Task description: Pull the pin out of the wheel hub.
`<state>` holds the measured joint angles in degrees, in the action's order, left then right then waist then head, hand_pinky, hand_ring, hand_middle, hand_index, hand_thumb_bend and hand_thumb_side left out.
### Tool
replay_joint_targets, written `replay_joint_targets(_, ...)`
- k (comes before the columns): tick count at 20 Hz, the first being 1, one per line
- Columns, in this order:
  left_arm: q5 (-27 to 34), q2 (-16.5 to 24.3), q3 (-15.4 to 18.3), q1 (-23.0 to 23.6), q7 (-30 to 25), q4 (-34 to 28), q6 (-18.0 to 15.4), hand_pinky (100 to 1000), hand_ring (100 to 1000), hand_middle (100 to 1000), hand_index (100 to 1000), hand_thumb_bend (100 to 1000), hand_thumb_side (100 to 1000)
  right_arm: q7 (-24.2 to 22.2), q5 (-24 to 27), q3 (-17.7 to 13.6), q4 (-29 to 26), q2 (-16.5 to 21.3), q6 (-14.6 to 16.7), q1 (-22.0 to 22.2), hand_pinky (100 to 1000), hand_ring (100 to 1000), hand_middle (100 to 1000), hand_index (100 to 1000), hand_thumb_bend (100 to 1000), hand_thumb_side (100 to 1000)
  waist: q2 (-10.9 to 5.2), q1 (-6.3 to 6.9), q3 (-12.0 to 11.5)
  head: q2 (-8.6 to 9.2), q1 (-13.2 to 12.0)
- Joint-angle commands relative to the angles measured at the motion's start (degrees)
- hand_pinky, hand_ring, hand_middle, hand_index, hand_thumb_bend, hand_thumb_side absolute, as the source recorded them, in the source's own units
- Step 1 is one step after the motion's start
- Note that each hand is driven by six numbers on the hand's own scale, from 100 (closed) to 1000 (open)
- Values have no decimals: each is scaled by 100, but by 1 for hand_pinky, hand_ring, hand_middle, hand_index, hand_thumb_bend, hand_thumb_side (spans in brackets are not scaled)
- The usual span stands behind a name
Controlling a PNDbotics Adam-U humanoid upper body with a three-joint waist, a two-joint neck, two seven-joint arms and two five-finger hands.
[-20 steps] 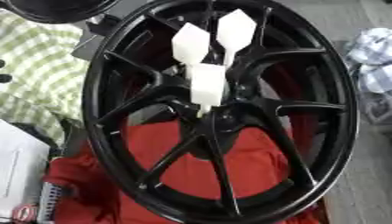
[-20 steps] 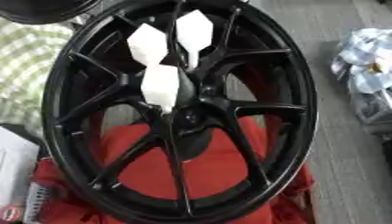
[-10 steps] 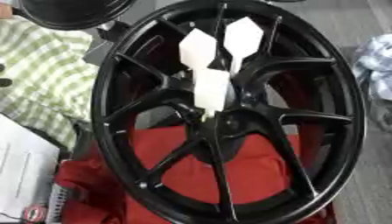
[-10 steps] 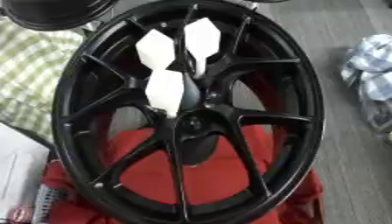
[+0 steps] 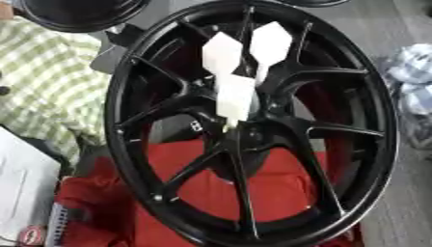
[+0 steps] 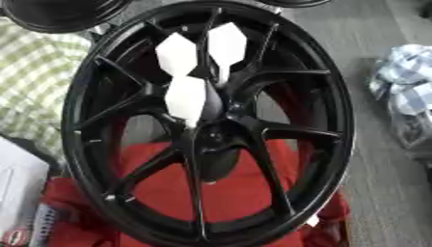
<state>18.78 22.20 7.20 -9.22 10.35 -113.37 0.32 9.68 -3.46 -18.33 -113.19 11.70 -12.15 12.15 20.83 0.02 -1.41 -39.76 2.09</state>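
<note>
- We see three white pins with pointed, flat heads on the wheel hub [image 5: 245, 135]: the lowest pin [image 5: 235, 96] stands just above the centre, the other two [image 5: 222, 54] [image 5: 270, 42] higher up, side by side.
- The black wheel fills most of the view, its spokes running from the centre to the rim.
- Under it lies a red cloth [image 5: 211, 183].
- A green checked cloth [image 5: 42, 82] is at the left, a white and blue bundle [image 6: 405, 91] at the right.
- No hand is in view, so we cannot tell its state.
</note>
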Motion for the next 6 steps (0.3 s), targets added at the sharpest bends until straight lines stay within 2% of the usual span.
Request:
replay_joint_targets(1, 61, 178, -20, -103, -56, -122, 0, 637, 682, 598, 743, 100, 750, 66, -283, 265, -140, 72, 281, -205, 1000, 942, 929, 885, 100, 499, -118, -14, -41, -6, 4)
replay_joint_targets(6, 96, 209, -106, -246, -151, -122, 24, 636, 681, 598, 743, 100, 744, -175, -110, 784, -140, 306, 716, -603, 1000, 933, 922, 867, 100, 516, -91, -44, -138, 9, 16)
